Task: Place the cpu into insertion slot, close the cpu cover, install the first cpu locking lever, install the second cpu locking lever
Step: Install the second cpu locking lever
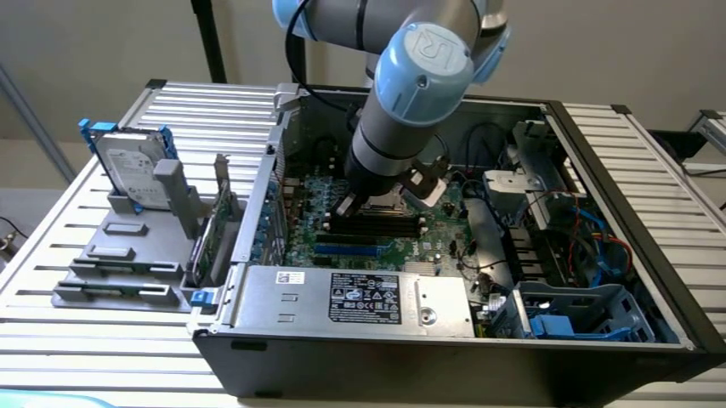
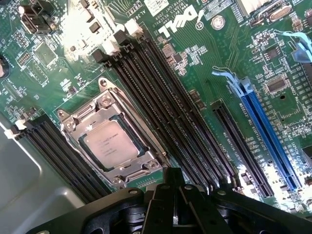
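The cpu (image 2: 108, 145) lies flat in the insertion slot, its silvery face showing through the window of the cpu cover (image 2: 100, 109). The cover is down flat over it and hides most of the black socket. A thin metal lever rod (image 2: 144, 127) runs along the cover's side next to the long black memory slots (image 2: 163, 109). My gripper (image 2: 171, 176) hovers just beside the socket. Its black fingers are together and hold nothing. In the exterior view the gripper (image 1: 369, 204) reaches down into the open computer case, over the green motherboard (image 1: 304, 231).
Memory slots flank the socket on both sides, and a blue expansion slot (image 2: 269, 139) lies further off. The grey power supply (image 1: 352, 297) sits at the case front, with cables and a blue drive cage (image 1: 579, 319) on the exterior view's right. A hard drive (image 1: 131, 166) stands outside on the slatted table.
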Controlling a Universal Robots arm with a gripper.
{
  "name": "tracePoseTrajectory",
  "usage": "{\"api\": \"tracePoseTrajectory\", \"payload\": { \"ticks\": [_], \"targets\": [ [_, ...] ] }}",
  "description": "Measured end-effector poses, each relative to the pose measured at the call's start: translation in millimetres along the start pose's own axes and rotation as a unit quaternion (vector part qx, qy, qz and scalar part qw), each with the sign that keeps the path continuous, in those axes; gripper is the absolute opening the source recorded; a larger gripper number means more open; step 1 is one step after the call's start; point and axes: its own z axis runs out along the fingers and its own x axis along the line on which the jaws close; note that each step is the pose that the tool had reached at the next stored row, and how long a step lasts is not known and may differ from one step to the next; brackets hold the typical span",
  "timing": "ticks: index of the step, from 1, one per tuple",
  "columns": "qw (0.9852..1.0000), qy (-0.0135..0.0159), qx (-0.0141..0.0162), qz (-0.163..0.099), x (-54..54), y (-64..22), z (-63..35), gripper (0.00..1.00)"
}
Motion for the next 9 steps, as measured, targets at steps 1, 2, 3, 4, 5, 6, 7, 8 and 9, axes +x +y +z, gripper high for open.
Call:
{"api": "tracePoseTrajectory", "payload": {
  "ticks": [1,2,3,4,5,6,7,8,9],
  "targets": [
    [1.0,0.0,0.0,0.0,0.1,-0.1,0.3,0.11],
    [1.0,0.0,0.0001,0.0,0.2,-0.2,0.6,0.11],
    [1.0,0.0,0.0001,0.0,0.5,-0.3,0.9,0.11],
    [1.0,-0.0001,0.0001,0.0,0.8,-0.5,1.2,0.11],
    [1.0,-0.0001,0.0001,-0.001,1.0,-0.6,1.4,0.11],
    [1.0,0.0,0.0002,-0.001,1.2,-0.7,1.8,0.11],
    [1.0,-0.0001,0.0002,-0.001,1.3,-0.8,2.1,0.11],
    [1.0,-0.0002,0.0002,-0.001,1.4,-0.9,2.3,0.11],
    [1.0,-0.0003,0.0003,-0.001,1.5,-1.0,2.7,0.11]
  ]
}}
